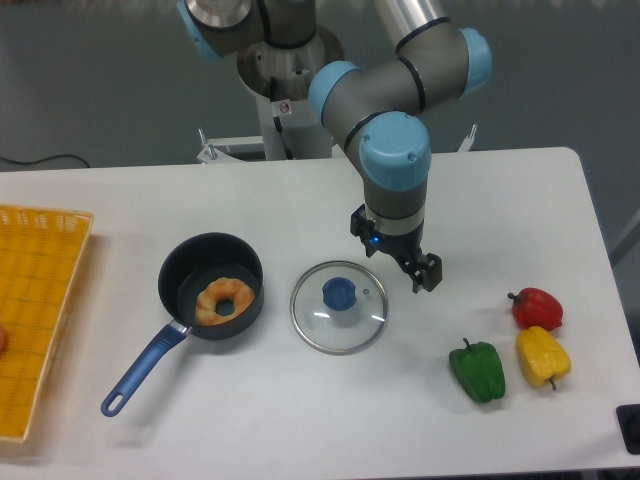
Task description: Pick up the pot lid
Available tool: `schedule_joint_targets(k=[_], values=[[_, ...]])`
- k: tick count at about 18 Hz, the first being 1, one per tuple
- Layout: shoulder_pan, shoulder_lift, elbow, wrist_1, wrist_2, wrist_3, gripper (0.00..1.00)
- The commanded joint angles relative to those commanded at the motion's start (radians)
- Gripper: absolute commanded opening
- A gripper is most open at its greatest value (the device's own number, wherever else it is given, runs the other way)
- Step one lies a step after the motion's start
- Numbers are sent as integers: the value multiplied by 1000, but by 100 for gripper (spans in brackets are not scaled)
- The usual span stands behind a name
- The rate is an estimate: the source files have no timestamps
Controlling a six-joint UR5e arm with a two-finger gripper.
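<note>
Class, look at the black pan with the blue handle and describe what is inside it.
Inside the pan lies a curved, orange-brown item; the pan floor directly beneath it is covered and cannot be seen.

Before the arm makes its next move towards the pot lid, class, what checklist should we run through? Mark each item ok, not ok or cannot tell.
1. Gripper open and holding nothing: ok, its fingers stand apart with nothing between them.
2. Lid off the pan and beside it: ok.
3. Blue knob facing up and uncovered: ok.
4. Gripper lined up with the knob: not ok, it shows to the picture's right of it.
5. Gripper at the right height to grasp: cannot tell from this one view.
6. Green pepper apart from the lid: ok, there is space between them.
</note>
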Motion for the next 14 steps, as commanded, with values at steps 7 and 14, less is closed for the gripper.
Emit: schedule_joint_targets(k=[7,14], values=[[0,2,-6,0,0,0,100],[-3,9,-21,0,0,-3,100]])
